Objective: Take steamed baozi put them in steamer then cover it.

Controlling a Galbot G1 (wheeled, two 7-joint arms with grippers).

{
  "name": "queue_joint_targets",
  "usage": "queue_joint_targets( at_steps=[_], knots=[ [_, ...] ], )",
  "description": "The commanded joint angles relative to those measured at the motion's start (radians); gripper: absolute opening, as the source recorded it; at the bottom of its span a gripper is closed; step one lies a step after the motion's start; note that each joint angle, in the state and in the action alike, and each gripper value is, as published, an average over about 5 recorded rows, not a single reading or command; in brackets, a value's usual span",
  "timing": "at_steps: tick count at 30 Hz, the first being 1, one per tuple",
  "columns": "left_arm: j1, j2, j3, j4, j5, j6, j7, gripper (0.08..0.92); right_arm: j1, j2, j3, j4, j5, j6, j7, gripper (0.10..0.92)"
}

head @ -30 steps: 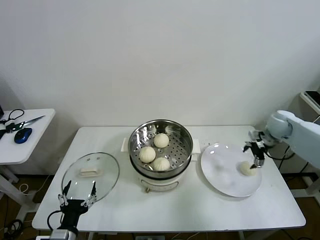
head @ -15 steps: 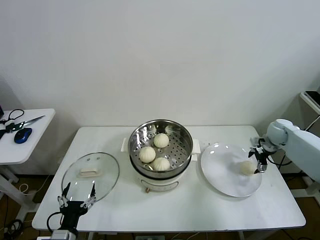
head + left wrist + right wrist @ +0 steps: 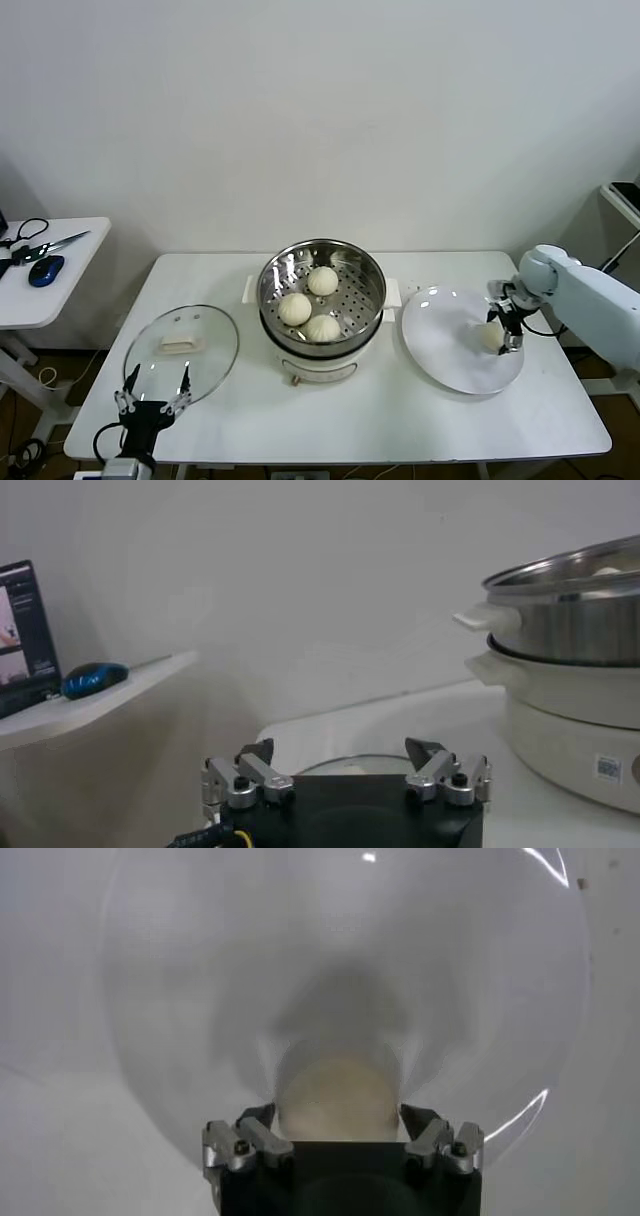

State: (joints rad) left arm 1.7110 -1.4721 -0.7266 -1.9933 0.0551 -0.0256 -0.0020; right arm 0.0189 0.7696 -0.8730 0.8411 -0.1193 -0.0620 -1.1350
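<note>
Three steamed baozi (image 3: 322, 280) lie on the perforated tray of the open steamer (image 3: 372, 290) at the table's middle. Another baozi (image 3: 489, 338) rests on the white plate (image 3: 445, 350) to the right. My right gripper (image 3: 501, 329) is down over it, open, one finger on each side; in the right wrist view this baozi (image 3: 335, 1093) fills the gap of that gripper (image 3: 338, 1120). The glass cover (image 3: 205, 352) lies flat at the front left. My left gripper (image 3: 153, 385) waits open just before it, holding nothing, and the left wrist view shows it (image 3: 345, 755) by the cover (image 3: 360, 767).
A side table (image 3: 60, 300) at the far left carries scissors and a blue mouse (image 3: 46, 270). The steamer's white base and handle (image 3: 490, 617) rise close to the left arm. The plate's rim lies near the table's right edge.
The right gripper has come down and shifted slightly left, from above the plate's baozi to straddling it. The left arm has not moved.
</note>
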Motion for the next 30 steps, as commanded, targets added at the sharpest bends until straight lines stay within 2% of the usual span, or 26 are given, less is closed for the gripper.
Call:
queue_joint_targets(
  at_steps=[1,7,14,22,30],
  knots=[
    [0.003,0.002,0.001,-0.003,0.002,0.000,-0.001,0.823,0.015,0.004,-0.018,-0.007,0.013,0.003,-0.001,0.766],
    [0.008,0.005,-0.001,-0.008,-0.001,-0.001,-0.001,0.823,0.111,-0.022,-0.097,0.042,0.099,-0.023,0.002,0.686],
    [0.012,0.006,0.010,-0.014,-0.003,-0.004,0.000,0.823,0.409,-0.018,-0.354,0.133,0.317,-0.085,0.013,0.670],
    [0.009,0.010,0.040,-0.029,-0.003,-0.003,0.004,0.823,0.785,0.142,-0.663,0.224,0.703,-0.176,0.051,0.670],
    [-0.008,0.014,0.066,-0.054,-0.004,0.003,0.008,0.823,0.944,0.342,-0.836,0.286,1.013,-0.239,0.111,0.670]
  ],
)
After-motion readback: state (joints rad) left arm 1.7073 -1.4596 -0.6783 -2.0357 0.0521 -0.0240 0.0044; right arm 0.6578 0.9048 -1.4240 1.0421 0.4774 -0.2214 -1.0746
